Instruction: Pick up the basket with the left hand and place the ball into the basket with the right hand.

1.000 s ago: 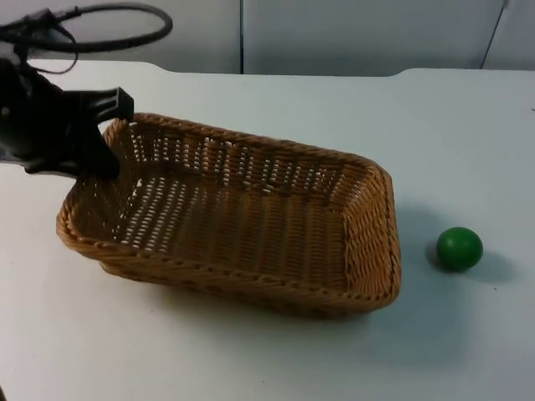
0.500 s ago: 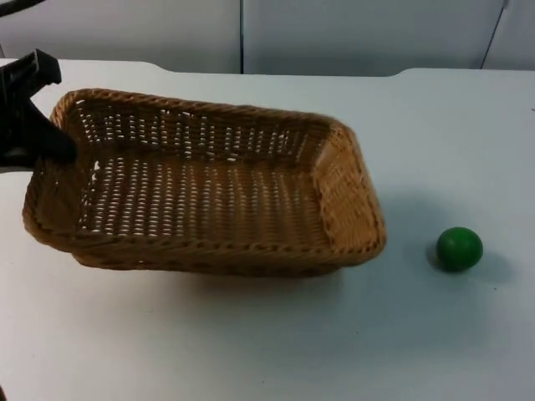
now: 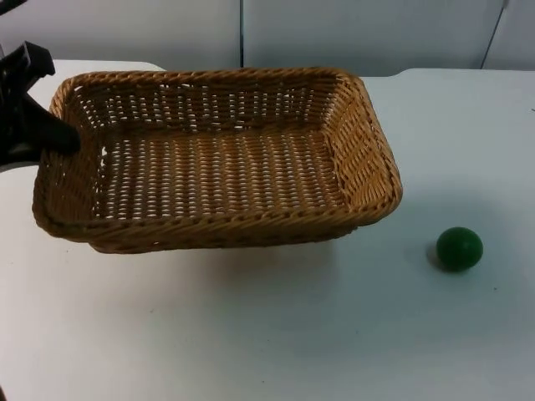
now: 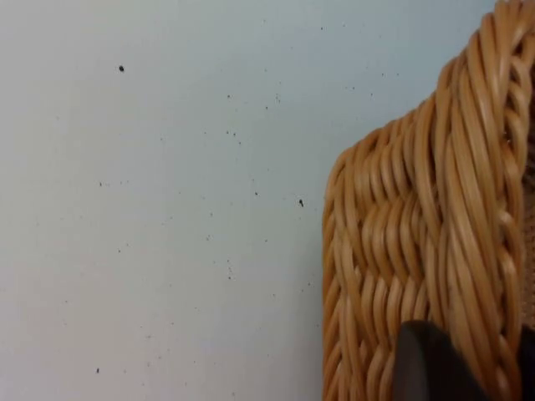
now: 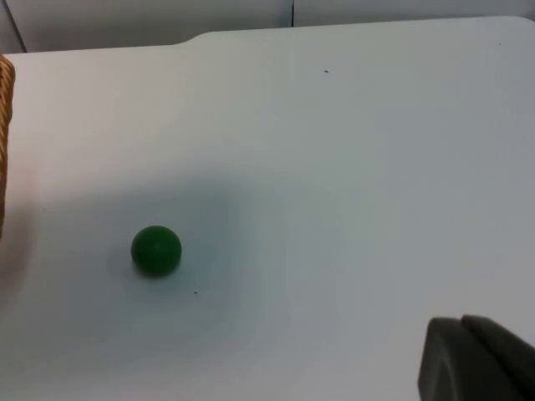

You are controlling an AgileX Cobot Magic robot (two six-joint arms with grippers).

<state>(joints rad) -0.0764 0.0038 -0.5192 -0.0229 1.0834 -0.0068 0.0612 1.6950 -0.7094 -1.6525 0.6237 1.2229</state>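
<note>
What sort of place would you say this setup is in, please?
Most likely a robot test bench: a bare white table against a grey partition wall, with just a wicker basket held by the left claw and a green ball.

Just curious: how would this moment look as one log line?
left gripper: shut on brown wicker basket, lifted | green ball: on white table | right gripper: waiting

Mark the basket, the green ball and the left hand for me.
basket (image 3: 217, 225): top view, on its near rim.
green ball (image 3: 459, 248): top view, on its middle.
left hand (image 3: 52, 138): top view, at the fingertips on the basket's left rim.
</note>
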